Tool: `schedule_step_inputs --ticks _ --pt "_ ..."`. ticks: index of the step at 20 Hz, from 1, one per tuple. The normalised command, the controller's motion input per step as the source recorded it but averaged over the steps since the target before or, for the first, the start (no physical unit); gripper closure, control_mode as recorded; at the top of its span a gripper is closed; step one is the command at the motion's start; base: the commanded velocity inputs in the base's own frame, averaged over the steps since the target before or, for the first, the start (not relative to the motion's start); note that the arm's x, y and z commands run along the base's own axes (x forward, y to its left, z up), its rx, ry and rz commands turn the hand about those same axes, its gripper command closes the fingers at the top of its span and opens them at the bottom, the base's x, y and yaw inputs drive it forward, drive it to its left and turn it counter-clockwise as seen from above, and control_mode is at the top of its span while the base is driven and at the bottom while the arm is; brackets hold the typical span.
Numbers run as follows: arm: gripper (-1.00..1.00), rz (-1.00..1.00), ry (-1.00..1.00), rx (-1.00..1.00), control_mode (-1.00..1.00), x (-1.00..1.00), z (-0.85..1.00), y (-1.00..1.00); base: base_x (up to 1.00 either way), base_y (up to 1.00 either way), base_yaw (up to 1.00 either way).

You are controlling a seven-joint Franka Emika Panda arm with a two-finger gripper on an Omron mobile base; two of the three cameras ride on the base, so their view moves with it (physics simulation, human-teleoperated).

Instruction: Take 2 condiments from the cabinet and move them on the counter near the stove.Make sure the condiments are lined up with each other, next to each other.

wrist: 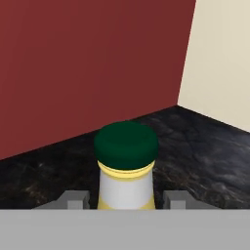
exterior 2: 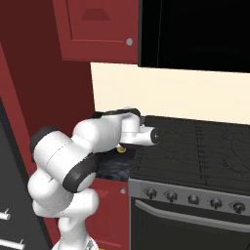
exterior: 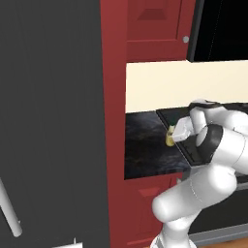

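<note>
On the black counter (exterior: 145, 145), at about nine o'clock from the stove (exterior 2: 195, 146), stands the yellow bottle (wrist: 126, 188) with its dark green cap. Our gripper (wrist: 126, 204) has one finger (wrist: 73, 199) on each side of the bottle's body, apparently open around it. To place it well, we judge we should lower it straight down, keep it upright, and leave room beside it for the second bottle. At twelve o'clock stands the cream wall (exterior: 160, 87); at nine o'clock a dark red side panel (wrist: 88, 63) crowds the spot. Overhead hangs the red cabinet (exterior 2: 97, 29).
</note>
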Motion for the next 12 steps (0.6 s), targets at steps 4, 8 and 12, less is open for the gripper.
schedule_step_inputs --ticks 4,8,12 --pt "1.00 0.00 0.00 0.00 -1.00 0.04 -0.24 0.00 0.00 0.00 0.00" --pt "1.00 0.00 0.00 0.00 -1.00 0.02 -0.27 0.00 0.00 0.00 0.00" --pt "1.00 0.00 0.00 0.00 -1.00 0.08 -0.23 0.00 0.00 0.00 0.00"
